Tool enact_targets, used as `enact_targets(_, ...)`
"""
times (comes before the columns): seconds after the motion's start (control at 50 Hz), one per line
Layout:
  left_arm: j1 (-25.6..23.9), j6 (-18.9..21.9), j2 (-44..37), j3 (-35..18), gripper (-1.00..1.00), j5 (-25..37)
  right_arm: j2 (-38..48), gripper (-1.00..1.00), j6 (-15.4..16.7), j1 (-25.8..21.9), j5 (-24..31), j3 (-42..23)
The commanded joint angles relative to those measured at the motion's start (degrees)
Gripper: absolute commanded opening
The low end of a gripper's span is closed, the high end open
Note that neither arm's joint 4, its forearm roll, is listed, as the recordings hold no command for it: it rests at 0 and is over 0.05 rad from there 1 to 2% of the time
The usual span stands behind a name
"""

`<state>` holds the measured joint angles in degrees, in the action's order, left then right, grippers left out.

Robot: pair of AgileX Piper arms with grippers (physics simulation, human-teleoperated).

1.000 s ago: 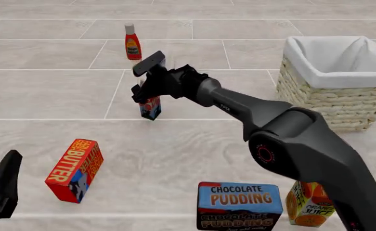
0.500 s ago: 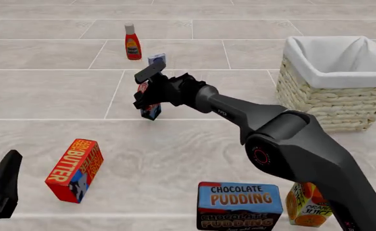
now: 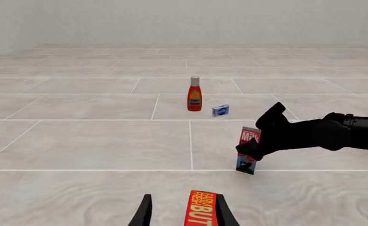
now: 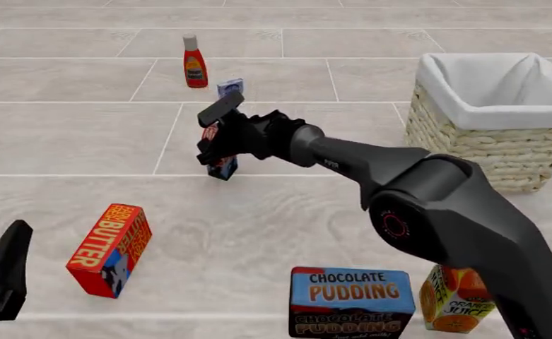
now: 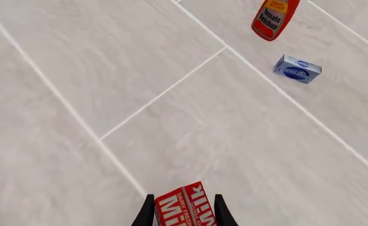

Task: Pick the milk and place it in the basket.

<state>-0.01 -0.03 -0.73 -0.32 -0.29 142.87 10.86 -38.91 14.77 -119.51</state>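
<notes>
Shut now on the milk, the right jaws, one finger on each side of the red carton near its top, as the right wrist view shows. A second ago hung higher, above the carton top; half a second ago dropped down around it; now closed tight. Carton tipped a little in the front view, its blue foot touching or just off the worktop — cannot tell which. Means the grab looks done, so next comes the lift. Still far to go: the basket sits well apart, off to the right, with its white cloth and nothing seen inside. Needs a lift high enough to clear the rim, then a swing right. Could slip, since held near the top and leaning. Behind the milk, the ketchup bottle and a small blue box, both unmoved. Nearer the camera, the butter box, the chocolate pudding box and the orange juice carton, all as before. Left jaws spread open, holding nothing, parked low at the near left, same spot as earlier.
</notes>
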Motion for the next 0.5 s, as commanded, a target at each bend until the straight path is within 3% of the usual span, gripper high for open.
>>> enact_targets(0.02, 0.0, 0.0, 0.0, 0.0, 1.00, 0.0, -6.5, -1.00, 1.0, 0.0, -3.6, 6.6)
enact_targets(0.32, 0.0, 0.0, 0.0, 0.0, 1.00, 0.0, -17.2, -1.00, 2.3, -0.4, -8.7, 18.0)
enact_targets(0.5, 0.0, 0.0, 0.0, 0.0, 1.00, 0.0, -23.9, -1.00, 2.6, 0.5, -8.9, 22.1)
